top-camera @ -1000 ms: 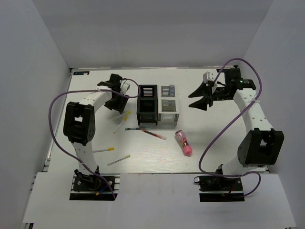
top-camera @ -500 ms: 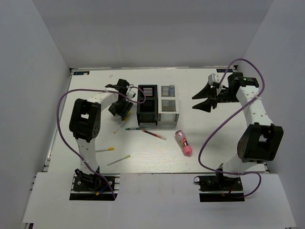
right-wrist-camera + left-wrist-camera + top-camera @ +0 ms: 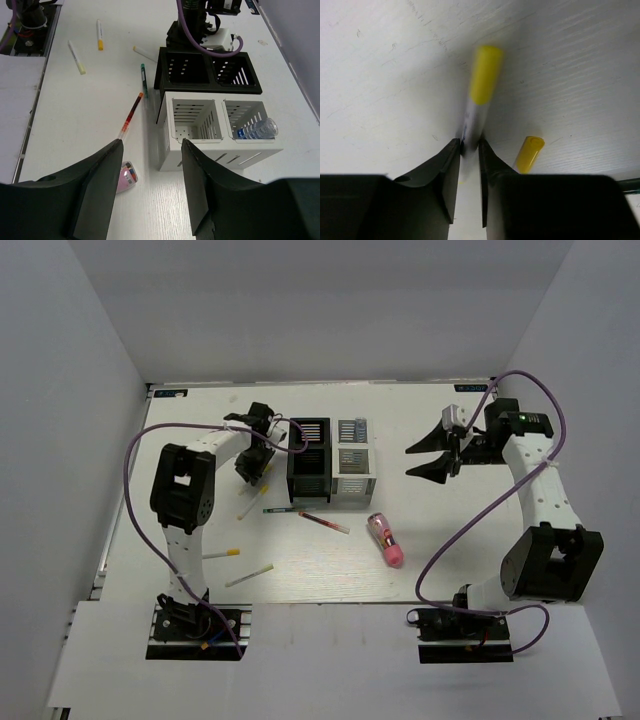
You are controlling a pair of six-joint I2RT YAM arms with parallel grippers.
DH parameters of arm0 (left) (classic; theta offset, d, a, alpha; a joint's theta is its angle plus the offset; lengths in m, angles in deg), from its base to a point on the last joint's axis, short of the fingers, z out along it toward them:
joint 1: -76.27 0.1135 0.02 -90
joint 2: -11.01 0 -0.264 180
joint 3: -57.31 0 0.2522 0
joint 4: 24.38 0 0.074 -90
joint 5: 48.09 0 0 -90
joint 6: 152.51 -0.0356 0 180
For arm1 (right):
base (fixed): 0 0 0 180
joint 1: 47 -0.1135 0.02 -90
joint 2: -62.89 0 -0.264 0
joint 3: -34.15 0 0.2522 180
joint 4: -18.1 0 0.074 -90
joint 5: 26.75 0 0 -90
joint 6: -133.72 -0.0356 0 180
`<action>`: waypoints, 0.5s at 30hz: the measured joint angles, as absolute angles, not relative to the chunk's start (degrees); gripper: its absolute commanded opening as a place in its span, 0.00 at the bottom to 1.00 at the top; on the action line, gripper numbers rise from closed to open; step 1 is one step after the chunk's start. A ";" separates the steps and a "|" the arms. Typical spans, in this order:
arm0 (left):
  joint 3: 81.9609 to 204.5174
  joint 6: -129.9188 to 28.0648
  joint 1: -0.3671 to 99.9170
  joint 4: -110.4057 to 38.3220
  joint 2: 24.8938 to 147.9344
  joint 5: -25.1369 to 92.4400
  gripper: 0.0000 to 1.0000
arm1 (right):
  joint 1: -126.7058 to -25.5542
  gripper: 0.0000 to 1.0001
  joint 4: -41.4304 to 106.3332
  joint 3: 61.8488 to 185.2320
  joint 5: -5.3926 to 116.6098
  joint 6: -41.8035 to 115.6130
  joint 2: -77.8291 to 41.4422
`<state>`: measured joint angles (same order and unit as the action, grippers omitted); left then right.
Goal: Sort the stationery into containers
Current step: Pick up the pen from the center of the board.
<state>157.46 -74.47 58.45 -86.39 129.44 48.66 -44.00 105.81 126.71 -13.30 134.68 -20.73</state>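
My left gripper (image 3: 253, 470) is low at the table, left of the black bins (image 3: 308, 458). In the left wrist view it (image 3: 468, 143) is shut on a white stick with a yellow tip (image 3: 482, 82). A second yellow-tipped stick (image 3: 529, 153) lies just beside it. My right gripper (image 3: 410, 462) is open and empty, held above the table right of the white bins (image 3: 355, 472). A clear blue-capped tube (image 3: 257, 130) lies in a white bin. A dark pen (image 3: 285, 509), a red pen (image 3: 324, 523) and a pink tube (image 3: 386, 539) lie in front of the bins.
Two more yellow-tipped sticks (image 3: 218, 554) (image 3: 250, 575) lie at the front left of the table, and another (image 3: 248, 504) lies below my left gripper. The right wrist view shows both white bins (image 3: 192, 120) and both black bins (image 3: 207, 67) from above.
My left gripper has moved down onto the sticks, and is shut on one. My right gripper has barely moved.
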 measured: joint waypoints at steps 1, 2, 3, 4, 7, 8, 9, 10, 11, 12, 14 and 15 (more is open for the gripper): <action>157.59 -74.52 58.43 -86.39 129.53 48.66 0.28 | -44.00 0.57 105.81 126.69 -13.33 134.79 -20.53; 157.61 -74.54 58.41 -86.35 129.59 48.74 0.26 | -44.00 0.55 105.81 126.56 -13.37 134.85 -20.38; 157.61 -74.58 58.41 -86.35 129.59 48.83 0.22 | -44.00 0.55 105.81 126.36 -13.46 134.98 -20.31; 157.61 -74.50 58.38 -86.24 129.59 49.01 0.20 | -44.00 0.55 105.81 126.10 -13.48 135.09 -20.31; 157.59 -74.32 58.60 -85.74 129.53 49.33 0.12 | -44.00 0.72 105.87 125.40 -13.50 135.29 -20.31; 157.50 -74.21 58.76 -85.43 129.48 49.40 0.10 | -44.00 0.90 105.96 125.23 -13.46 135.25 -20.31; 157.31 -74.01 58.93 -85.02 129.29 49.40 0.04 | -44.00 0.90 105.96 125.05 -13.46 135.22 -20.31; 157.00 -73.82 59.15 -84.41 129.07 49.40 0.01 | -44.02 0.90 105.79 124.81 -13.37 135.64 -20.31; 156.67 -73.58 59.35 -83.84 128.76 49.40 0.00 | -44.00 0.90 105.83 124.61 -13.41 135.75 -20.31; 156.26 -73.38 59.46 -83.23 128.46 49.40 0.00 | -44.00 0.90 105.85 124.39 -13.41 135.77 -20.31; 155.73 -72.75 59.67 -82.55 127.95 49.33 0.00 | -44.00 0.90 105.87 123.94 -13.44 135.79 -20.31; 155.60 -72.40 59.78 -82.20 127.67 49.31 0.00 | -44.00 0.90 105.87 123.85 -13.39 135.77 -20.29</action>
<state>155.60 -72.40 59.78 -82.20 127.67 49.31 -44.00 105.87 123.85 -13.39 135.77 -20.29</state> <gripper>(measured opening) 0.242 0.902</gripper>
